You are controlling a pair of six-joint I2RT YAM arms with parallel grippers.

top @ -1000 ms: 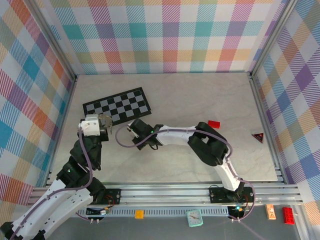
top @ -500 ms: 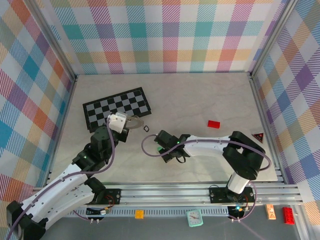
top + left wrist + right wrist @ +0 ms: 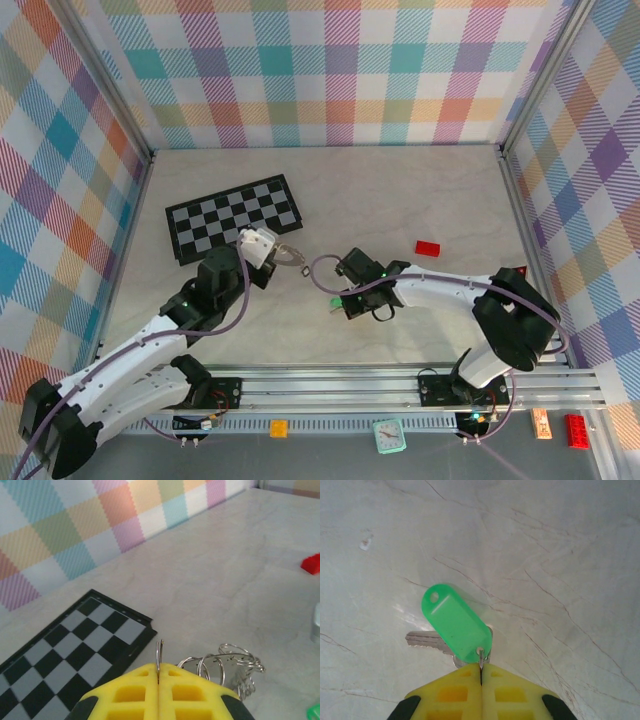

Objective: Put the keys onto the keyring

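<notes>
Well, from my station the marble-patterned table [image 3: 420, 190] is the biggest thing, with the chessboard [image 3: 235, 218] lying at its far left. Both arms reach toward the middle. The left gripper [image 3: 159, 672] sits just off the chessboard's near right corner, its yellow fingers [image 3: 130, 695] pressed together on a thin wire of the keyring [image 3: 240, 656], whose silvery loops bunch up to the right of the fingers. The right gripper [image 3: 481, 672] is likewise clamped, pinching the small ring on the keys [image 3: 457, 622]: a green plastic tag with a metal blade poking out beneath it (I cannot tell whether they touch the table). Overhead, keys [image 3: 333, 303] and keyring [image 3: 295, 258] are near each other but apart. A red brick [image 3: 428, 248] lies further right.
</notes>
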